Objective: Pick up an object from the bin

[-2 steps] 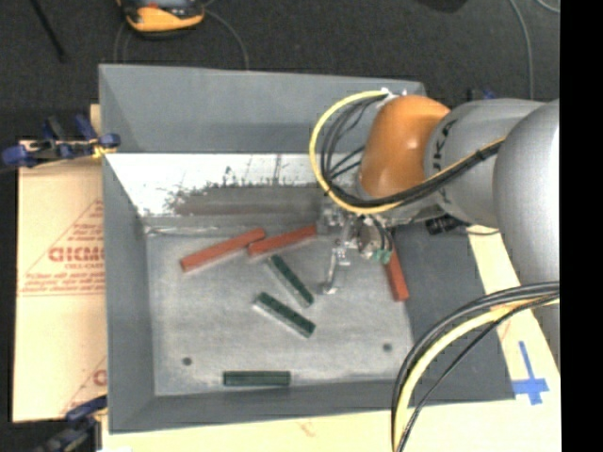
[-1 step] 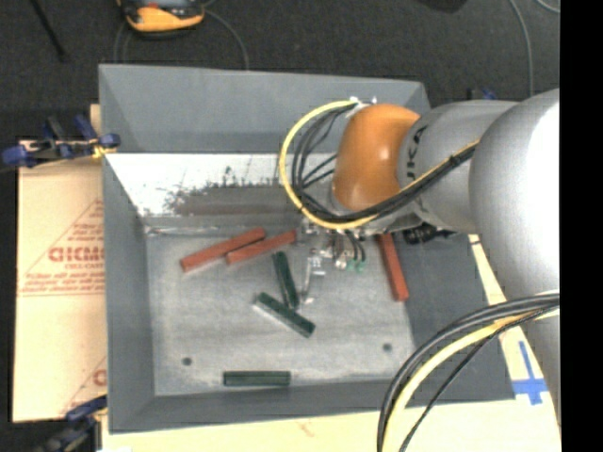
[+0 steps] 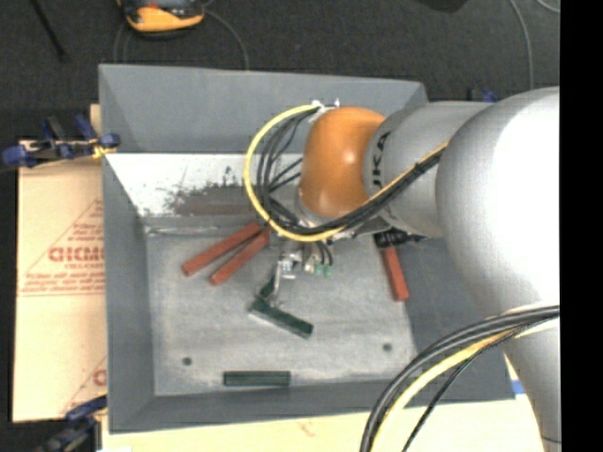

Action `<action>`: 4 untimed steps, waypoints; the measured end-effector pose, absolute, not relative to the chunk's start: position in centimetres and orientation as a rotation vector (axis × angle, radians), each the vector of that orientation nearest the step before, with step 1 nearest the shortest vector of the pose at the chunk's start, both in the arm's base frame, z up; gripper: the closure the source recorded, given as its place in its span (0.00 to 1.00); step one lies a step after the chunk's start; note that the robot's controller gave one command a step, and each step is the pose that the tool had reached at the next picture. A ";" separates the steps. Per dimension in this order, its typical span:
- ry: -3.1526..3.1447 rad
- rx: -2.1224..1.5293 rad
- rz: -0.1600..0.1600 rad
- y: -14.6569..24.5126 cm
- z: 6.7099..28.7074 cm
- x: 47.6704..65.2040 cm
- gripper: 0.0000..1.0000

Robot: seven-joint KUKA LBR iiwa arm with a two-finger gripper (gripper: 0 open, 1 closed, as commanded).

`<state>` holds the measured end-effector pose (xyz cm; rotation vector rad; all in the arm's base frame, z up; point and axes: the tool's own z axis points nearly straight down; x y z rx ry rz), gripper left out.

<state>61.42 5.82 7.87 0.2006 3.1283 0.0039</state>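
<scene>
Dark green bar (image 3: 283, 320) in the middle of the bin (image 3: 170, 347) floor, a bit toward the front, is what the claw (image 3: 276, 290) is parked over. It lies flat and slanted, with its left end right under the claw tip and the rest running off to the lower right. Looks to me like a small stiff stick, probably light, hard plastic or wood, so no squish and maybe a bit slick. Since it's long and thin, I'd pinch it across the narrow sides near the middle. Grab it by the end and it'll likely swing or twist out. Honestly can't tell if the claw is wide or narrow from this angle, because the orange cover (image 3: 339, 163) and cables (image 3: 254, 172) crowd it. Neighbours are well apart: two red-brown sticks (image 3: 226, 250) up-left, another red stick (image 3: 396, 276) to the right, and a second green bar (image 3: 256, 379) near the front wall.
</scene>
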 end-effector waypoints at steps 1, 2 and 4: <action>3.136 0.118 -0.001 6.6 8.6 62.6 0.00; 3.132 -0.077 -0.003 7.1 7.8 61.6 0.00; 3.096 -0.441 0.000 4.2 7.4 58.9 1.00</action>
